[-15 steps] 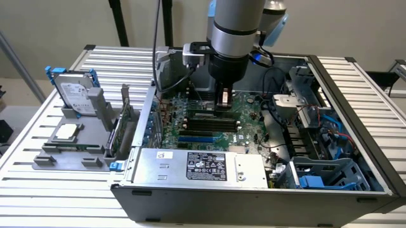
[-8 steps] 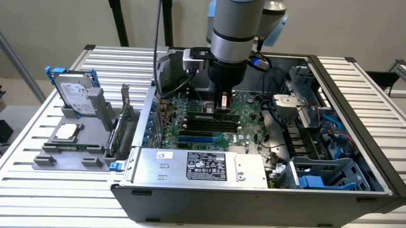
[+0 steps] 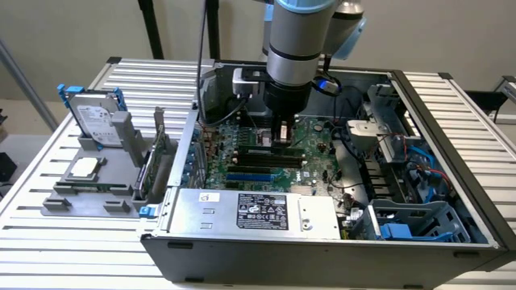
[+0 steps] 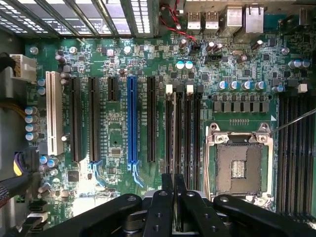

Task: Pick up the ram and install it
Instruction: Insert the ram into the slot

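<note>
- Inside the open computer case (image 3: 451, 241), one arm is reaching down and its pincer (image 3: 281, 142) is standing over the memory slots (image 3: 270, 158) on the motherboard (image 4: 113, 123).
- The pincer's fingers (image 4: 173, 192) are sitting narrow, pinching the ram (image 4: 175, 133), which is held on edge just above the slots.
- The empty processor socket (image 4: 240, 165) is lying just beside those slots.
- On the counter (image 3: 81, 248), one hard drive (image 3: 95, 121) and one expansion card (image 3: 153, 163) are standing in a grey holder (image 3: 89, 202), well apart.
</note>
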You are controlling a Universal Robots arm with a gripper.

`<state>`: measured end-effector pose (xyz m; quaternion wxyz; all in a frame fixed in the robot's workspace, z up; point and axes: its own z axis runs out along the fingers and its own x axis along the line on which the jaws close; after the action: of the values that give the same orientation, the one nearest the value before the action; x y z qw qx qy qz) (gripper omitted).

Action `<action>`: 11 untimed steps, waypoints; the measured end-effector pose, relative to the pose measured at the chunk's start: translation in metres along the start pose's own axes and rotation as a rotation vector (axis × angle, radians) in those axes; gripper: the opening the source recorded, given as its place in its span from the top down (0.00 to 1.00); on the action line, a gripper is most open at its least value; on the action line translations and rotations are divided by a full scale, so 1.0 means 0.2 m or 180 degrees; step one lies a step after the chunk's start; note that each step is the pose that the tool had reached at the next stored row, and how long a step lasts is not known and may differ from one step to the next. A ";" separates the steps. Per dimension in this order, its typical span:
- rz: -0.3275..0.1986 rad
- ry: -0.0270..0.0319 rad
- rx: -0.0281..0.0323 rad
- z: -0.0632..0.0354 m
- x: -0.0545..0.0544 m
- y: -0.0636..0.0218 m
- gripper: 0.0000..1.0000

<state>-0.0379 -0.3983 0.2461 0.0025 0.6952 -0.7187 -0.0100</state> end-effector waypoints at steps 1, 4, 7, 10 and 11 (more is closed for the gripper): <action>0.0000 0.0006 0.0001 0.008 0.00 0.000 0.87; 0.0000 0.0029 0.0007 0.030 0.00 0.000 0.87; 0.0000 0.0051 0.0017 0.041 0.00 -0.001 0.87; -0.0006 0.0055 0.0021 0.041 0.00 -0.001 0.87; -0.0010 0.0055 0.0022 0.042 0.00 -0.001 0.87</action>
<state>-0.0379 -0.3976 0.2376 0.0063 0.6963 -0.7177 -0.0014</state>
